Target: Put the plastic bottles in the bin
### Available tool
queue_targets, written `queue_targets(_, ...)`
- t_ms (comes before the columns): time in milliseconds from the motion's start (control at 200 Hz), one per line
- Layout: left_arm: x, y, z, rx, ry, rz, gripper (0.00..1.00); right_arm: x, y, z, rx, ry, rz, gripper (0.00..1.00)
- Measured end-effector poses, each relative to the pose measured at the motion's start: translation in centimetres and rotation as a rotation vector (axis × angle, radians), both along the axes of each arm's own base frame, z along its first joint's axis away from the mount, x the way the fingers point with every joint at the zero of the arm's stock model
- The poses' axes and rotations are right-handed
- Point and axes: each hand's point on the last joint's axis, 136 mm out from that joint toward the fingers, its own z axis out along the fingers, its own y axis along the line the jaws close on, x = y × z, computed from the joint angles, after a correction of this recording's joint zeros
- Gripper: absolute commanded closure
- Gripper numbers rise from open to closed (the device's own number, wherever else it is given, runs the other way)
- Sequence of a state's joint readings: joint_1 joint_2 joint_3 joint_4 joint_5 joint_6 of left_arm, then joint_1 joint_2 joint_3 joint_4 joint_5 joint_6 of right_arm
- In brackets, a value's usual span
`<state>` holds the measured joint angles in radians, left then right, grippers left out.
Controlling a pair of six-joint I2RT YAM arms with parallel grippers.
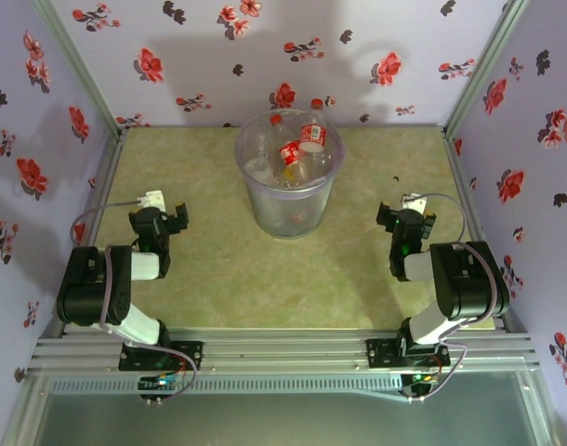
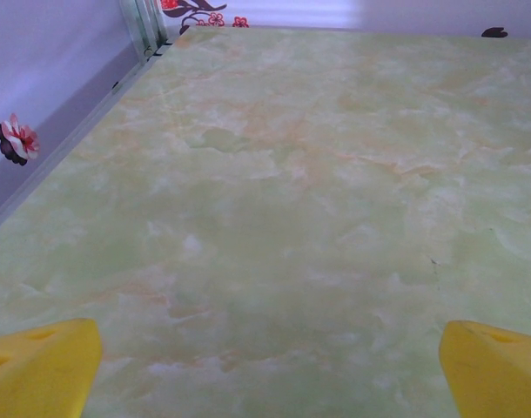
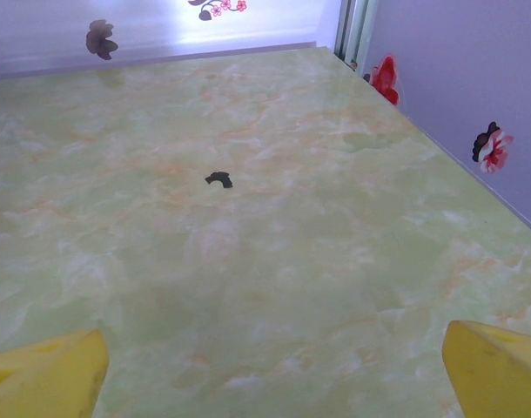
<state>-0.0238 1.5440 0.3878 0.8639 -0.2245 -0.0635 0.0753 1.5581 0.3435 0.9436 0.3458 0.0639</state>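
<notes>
Found yellow left fingers [image 2: 39,370] and yellow right fingers [image 3: 43,374] spread wide, pinching nothing, over pale green marbled surface [image 1: 218,269]. Saw small clear red-capped plastic bottles [image 1: 307,139] piled inside large translucent grey round plastic bin [image 1: 288,209], upright mid-surface toward far wall.

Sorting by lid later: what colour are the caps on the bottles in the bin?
Red caps on the bottles, clearest in the top external view.

You won't find any text you can read here. The red-and-white labels on the clear red-capped plastic bottles [image 1: 310,137] inside the translucent grey round plastic bin [image 1: 265,209] are too small to make out.
</notes>
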Motion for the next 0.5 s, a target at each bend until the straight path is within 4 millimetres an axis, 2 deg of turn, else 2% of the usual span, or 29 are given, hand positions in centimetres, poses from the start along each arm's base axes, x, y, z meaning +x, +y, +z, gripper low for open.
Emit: queue_targets(500, 0.01, 0.0, 0.0, 0.0, 0.0, 0.0, 0.0, 0.18, -0.07, 0.07, -0.001, 0.004, -0.004, 0.01)
